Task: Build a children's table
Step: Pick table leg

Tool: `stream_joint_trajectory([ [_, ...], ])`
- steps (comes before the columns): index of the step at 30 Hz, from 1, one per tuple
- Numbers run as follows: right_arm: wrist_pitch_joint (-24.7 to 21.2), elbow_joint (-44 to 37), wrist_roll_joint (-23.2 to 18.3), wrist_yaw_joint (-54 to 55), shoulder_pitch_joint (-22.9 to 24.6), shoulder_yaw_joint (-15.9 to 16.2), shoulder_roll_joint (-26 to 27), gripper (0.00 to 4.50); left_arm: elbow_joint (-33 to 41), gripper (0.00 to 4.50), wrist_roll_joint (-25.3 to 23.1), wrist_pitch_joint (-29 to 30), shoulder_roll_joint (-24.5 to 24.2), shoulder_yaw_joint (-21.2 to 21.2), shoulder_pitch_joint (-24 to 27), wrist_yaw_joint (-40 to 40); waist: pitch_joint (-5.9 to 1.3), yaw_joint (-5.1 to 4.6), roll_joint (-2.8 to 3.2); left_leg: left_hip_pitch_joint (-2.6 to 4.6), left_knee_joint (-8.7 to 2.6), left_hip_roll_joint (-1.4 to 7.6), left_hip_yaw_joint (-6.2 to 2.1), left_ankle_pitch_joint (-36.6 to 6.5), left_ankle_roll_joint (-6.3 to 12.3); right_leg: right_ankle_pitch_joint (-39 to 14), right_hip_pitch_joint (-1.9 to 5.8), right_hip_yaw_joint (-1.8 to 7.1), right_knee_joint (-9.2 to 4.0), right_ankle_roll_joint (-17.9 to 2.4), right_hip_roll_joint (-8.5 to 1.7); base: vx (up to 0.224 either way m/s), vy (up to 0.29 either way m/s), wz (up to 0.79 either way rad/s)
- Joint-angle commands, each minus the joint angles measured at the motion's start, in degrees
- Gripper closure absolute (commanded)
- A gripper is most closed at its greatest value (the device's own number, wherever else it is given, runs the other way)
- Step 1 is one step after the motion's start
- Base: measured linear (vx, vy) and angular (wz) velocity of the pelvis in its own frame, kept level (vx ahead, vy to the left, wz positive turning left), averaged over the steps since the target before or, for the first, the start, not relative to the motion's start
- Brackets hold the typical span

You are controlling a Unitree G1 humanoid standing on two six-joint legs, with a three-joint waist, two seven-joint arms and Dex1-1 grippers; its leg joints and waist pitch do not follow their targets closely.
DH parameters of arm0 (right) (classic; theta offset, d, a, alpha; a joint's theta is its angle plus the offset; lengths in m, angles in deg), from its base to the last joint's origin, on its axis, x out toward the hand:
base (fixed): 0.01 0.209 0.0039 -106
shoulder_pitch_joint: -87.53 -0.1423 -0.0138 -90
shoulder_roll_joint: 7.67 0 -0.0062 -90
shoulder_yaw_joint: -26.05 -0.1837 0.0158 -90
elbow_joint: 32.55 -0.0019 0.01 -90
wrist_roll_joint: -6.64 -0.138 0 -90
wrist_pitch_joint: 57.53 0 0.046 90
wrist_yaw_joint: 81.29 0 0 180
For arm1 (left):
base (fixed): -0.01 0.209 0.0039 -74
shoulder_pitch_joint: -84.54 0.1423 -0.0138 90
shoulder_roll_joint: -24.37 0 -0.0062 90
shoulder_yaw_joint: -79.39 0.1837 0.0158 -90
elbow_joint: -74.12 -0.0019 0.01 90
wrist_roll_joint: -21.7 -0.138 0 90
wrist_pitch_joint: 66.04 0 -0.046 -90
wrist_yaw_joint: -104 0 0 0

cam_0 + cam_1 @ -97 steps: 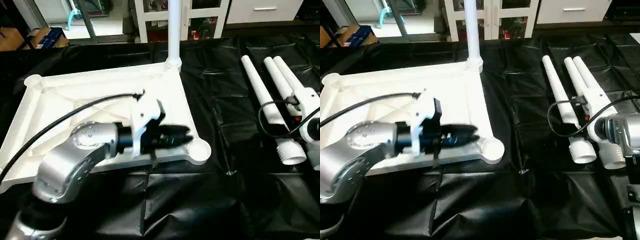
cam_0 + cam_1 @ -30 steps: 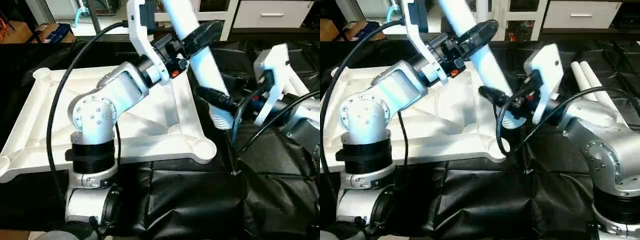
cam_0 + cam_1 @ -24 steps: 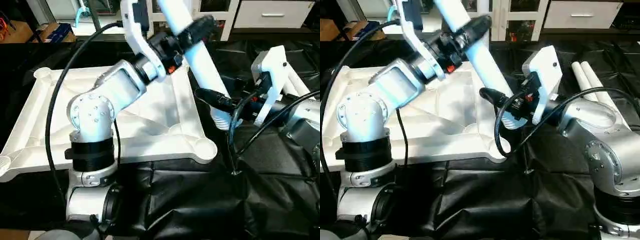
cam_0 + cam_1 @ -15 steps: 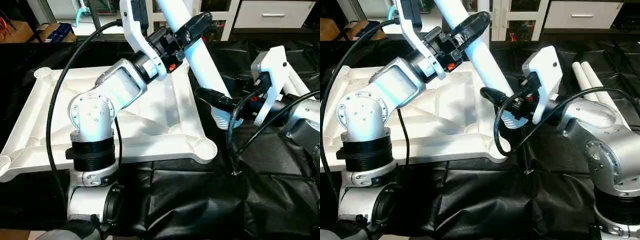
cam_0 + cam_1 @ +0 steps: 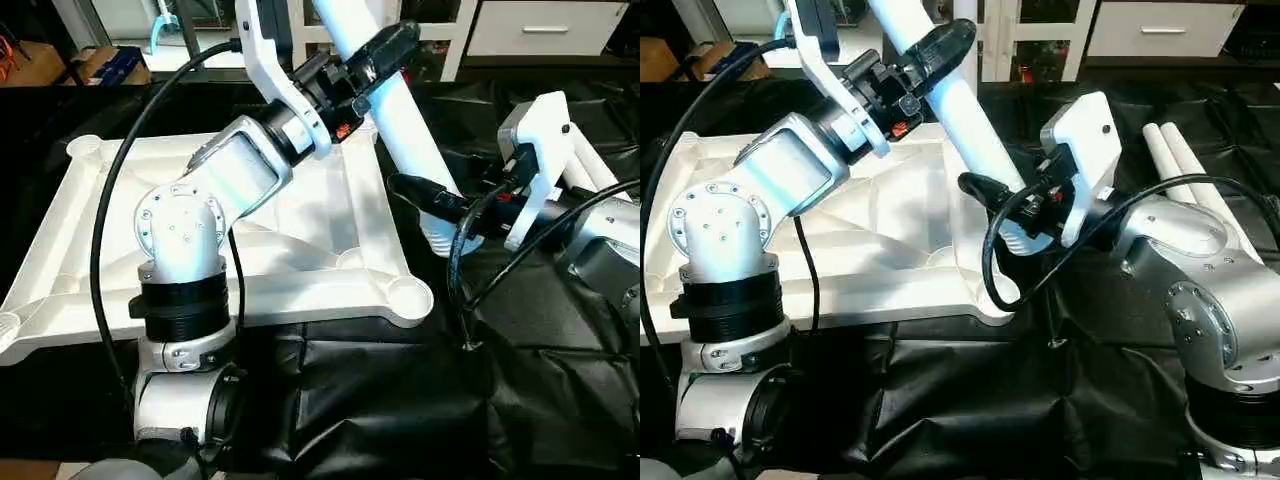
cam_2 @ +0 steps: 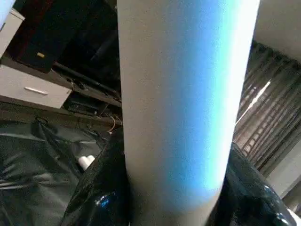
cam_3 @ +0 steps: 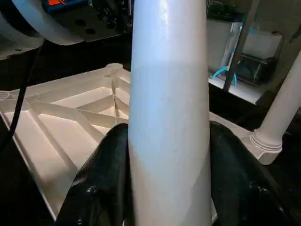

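Observation:
The white table top point(image 5: 90, 240) lies underside up on the black cloth, ribs showing, with a round socket point(image 5: 408, 297) at its near right corner. One leg point(image 7: 282, 108) stands upright in a far corner socket. A second white leg point(image 5: 400, 110) hangs tilted above the top's right edge. My left gripper point(image 5: 375, 55) is shut on its upper part, black fingers point(image 6: 101, 197) pressed to both sides. My right gripper point(image 5: 430, 205) is shut on it just above its threaded end point(image 5: 440, 235).
Two more white legs point(image 5: 1175, 160) lie on the black cloth point(image 5: 400, 400) to the right, partly behind my right arm. Black cables loop off both arms. White cabinets point(image 5: 540, 25) and a cardboard box point(image 5: 100, 65) stand beyond the work area.
Since the earliest frames both arms have risen and lifted a leg off the cloth. In the last second my left gripper's fingers closed in around the leg's upper part; the leg barely moved.

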Motion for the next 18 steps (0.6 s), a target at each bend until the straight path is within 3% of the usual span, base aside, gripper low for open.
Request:
stream_joint_trajectory([
  [1,0.8,0.0,0.2,0.5,-0.5,-0.4,0.3,2.64,-0.5,2.7,0.4,-0.4,-0.8,-1.1,-1.2,1.4,-5.88,0.1,-1.98,0.94,-3.26,1.32,-1.02,-5.8,6.02,-18.9,3.9,1.22,-4.0,-9.3,-1.5,0.0,0.0,0.0],
  [4,0.3,0.9,-1.4,0.8,-1.1,-1.4,0.9,1.92,-1.2,2.7,0.4,-0.5,-1.3,-1.1,-1.7,1.1,-5.88,0.13,-1.99,0.95,-3.26,1.3,-1.02,-5.8,6.11,-19.1,3.91,1.22,-4.0,-9.3,-1.53,0.0,0.0,0.0],
  [8,-0.9,1.8,-4.7,-0.3,-2.3,-4.9,0.1,1.76,-2.1,2.7,-1.1,-0.4,-3.5,0.5,-2.8,-1.5,-5.88,0.19,-1.92,1.09,-3.29,1.25,-1.08,-5.6,6.29,-18.9,3.9,1.19,-3.96,-9.2,-1.47,0.0,0.0,0.0],
  [9,-1.0,1.9,-4.9,-0.4,-2.3,-5.1,0.0,1.52,-2.2,2.7,-1.1,-0.4,-3.6,0.5,-2.9,-1.6,-5.93,0.17,-1.92,1.08,-3.27,1.32,-1.06,-5.2,6.32,-18.1,3.91,1.2,-3.85,-9.3,-1.43,0.0,0.0,0.0],
  [11,-2.9,3.8,-8.9,-3.1,-3.2,-8.6,-1.7,1.45,-2.9,2.7,-1.4,-0.5,-4.5,1.2,-3.9,-3.2,-5.95,0.1,-1.99,1.07,-3.21,1.32,-0.98,-4.8,6.49,-17.1,3.97,1.24,-3.74,-9.9,-1.45,0.0,0.0,0.0],
  [12,-2.9,3.8,-8.9,-3.1,-3.2,-8.6,-1.7,1.45,-2.9,2.7,-1.4,-0.5,-4.5,1.2,-3.9,-3.2,-5.91,0.14,-1.98,1.15,-3.19,1.14,-0.9,-5.1,6.84,-17.3,4.03,1.21,-3.88,-10.2,-1.4,0.0,0.0,0.0],
  [13,-5.7,6.7,-13.4,-7.0,-4.0,-12.3,-4.7,1.45,-3.6,2.7,-1.5,-0.6,-5.1,1.8,-4.9,-4.5,-5.95,0.35,-2.1,1.46,-3.1,1.11,-0.76,-5.2,7.39,-17.2,3.96,1.31,-3.95,-10.8,-1.29,0.0,0.0,0.0],
  [14,-5.7,6.7,-13.4,-7.0,-4.0,-12.3,-4.7,1.45,-3.6,2.7,-1.5,-0.6,-5.1,1.8,-4.9,-4.5,-6.05,0.63,-1.96,1.61,-3.08,1.34,-0.87,-5.0,7.45,-16.9,3.98,1.35,-3.8,-11.1,-1.43,0.0,0.0,0.0],
  [17,-11.4,13.3,-20.4,-12.7,-5.6,-17.6,-9.8,1.45,-5.0,2.7,-1.6,-1.2,-5.7,2.7,-6.2,-6.0,-6.19,0.57,-2.2,1.05,-2.82,1.16,-0.83,-3.1,8.81,-14.4,4.37,1.23,-3.5,-12.4,-1.39,0.0,0.0,0.0],
  [18,-11.4,13.3,-20.4,-12.7,-5.6,-17.6,-9.8,1.45,-5.0,2.7,-1.6,-1.2,-5.7,2.7,-6.2,-6.0,-6.26,0.65,-2.2,1.11,-2.76,1.15,-0.85,-3.0,9.09,-14.5,4.42,1.23,-3.5,-12.6,-1.5,0.0,0.0,0.0],
])
